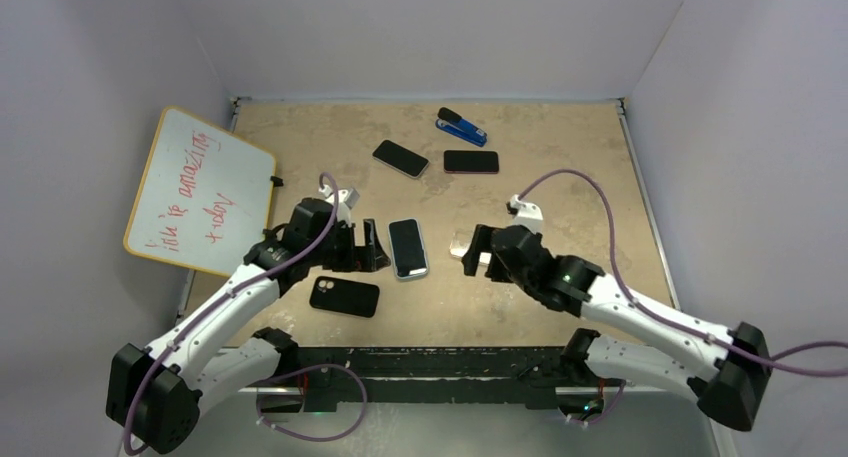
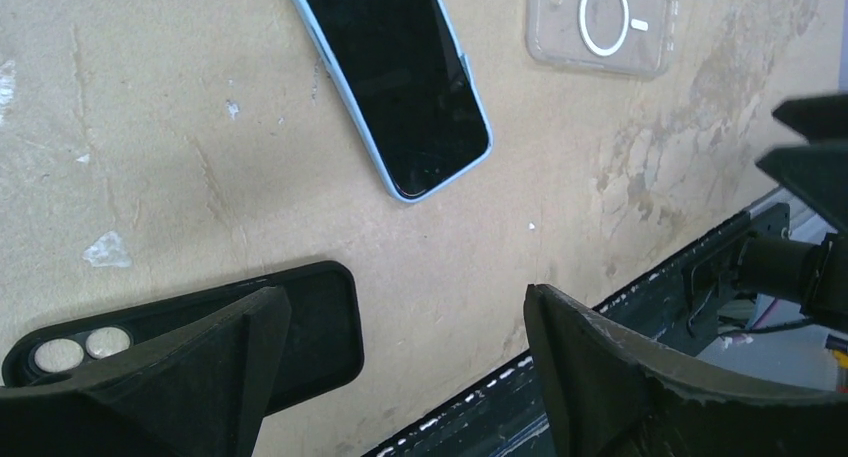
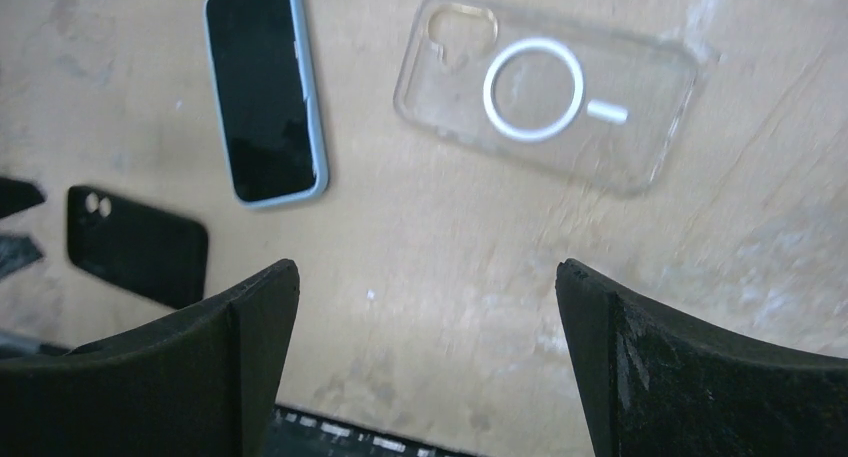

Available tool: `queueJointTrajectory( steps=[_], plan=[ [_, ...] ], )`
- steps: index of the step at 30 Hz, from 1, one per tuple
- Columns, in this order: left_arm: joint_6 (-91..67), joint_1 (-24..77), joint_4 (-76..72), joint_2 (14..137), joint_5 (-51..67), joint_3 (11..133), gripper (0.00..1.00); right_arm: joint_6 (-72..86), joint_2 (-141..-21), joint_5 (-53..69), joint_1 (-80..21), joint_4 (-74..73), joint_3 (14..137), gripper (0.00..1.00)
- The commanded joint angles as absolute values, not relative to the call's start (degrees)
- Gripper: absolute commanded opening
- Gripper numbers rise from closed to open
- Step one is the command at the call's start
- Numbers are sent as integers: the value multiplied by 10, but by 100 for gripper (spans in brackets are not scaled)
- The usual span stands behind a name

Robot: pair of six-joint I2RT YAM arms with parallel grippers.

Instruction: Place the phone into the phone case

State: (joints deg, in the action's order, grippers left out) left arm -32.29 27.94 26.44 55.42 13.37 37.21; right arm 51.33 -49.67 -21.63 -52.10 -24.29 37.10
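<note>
The phone (image 1: pixel 408 248) with a light blue rim lies screen up mid-table, and shows too in the left wrist view (image 2: pixel 400 77) and the right wrist view (image 3: pixel 265 87). A clear phone case (image 3: pixel 545 92) with a white ring lies flat to its right (image 2: pixel 603 22), partly hidden under my right gripper from above (image 1: pixel 460 244). My left gripper (image 1: pixel 365 247) hangs open just left of the phone, holding nothing (image 2: pixel 405 317). My right gripper (image 1: pixel 472 254) is open over bare table near the clear case (image 3: pixel 425 287).
A black case (image 1: pixel 344 296) with camera holes lies near the front edge, partly under my left finger (image 2: pixel 310 322). Two dark phones (image 1: pixel 400 158) (image 1: pixel 470 161) and a blue stapler (image 1: pixel 461 127) lie at the back. A whiteboard (image 1: pixel 198 190) leans at the left.
</note>
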Motion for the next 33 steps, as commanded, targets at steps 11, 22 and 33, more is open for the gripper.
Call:
queueJointTrajectory(
  steps=[11,22,33],
  plan=[
    [-207,280,284,507,76,440,90,270,-874,-190,-393,-21,596,97],
    [-221,276,304,433,1,441,91,133,-1188,-9,-360,2,927,99],
    [-227,276,308,434,-18,437,90,60,-1371,11,-348,-53,1164,99]
  ],
)
